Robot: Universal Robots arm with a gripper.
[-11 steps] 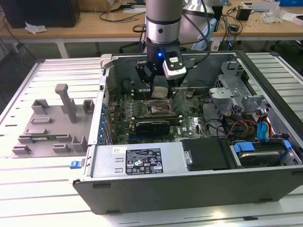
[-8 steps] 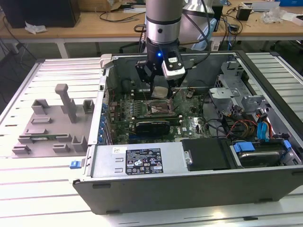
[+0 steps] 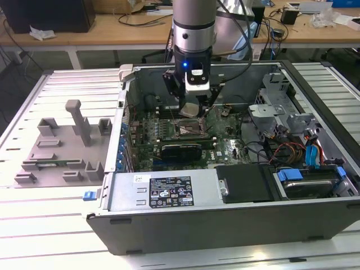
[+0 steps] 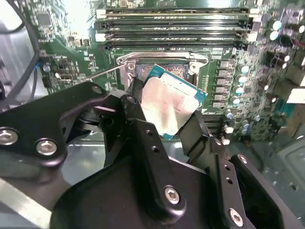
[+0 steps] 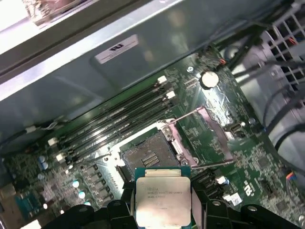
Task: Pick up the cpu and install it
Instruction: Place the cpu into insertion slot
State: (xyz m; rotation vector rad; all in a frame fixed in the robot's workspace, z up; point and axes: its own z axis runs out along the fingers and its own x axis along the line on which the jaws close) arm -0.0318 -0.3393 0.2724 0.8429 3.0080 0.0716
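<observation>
first wrist view — tool [image 5: 162,215] clamped on cpu [image 5: 163,198], over open socket [image 5: 147,155] — lid print illegible.

The exterior view stands off the arm [image 3: 194,34], raised and looking down at a slant across the slatted counter [image 3: 50,236] into the open computer case [image 3: 225,230]. It is far enough back to take in the whole case, and the arm enters at the upper middle of the frame. Both wrist views ride close above the motherboard [image 5: 248,152], looking past the jaws. The second wrist view looks along the black jaw links towards the memory slots [image 4: 171,28]. The first wrist view looks on to the case wall [image 5: 157,71] beyond them. All three views share the socket [image 5: 147,155] and the cpu [image 5: 163,200] above it.
</observation>
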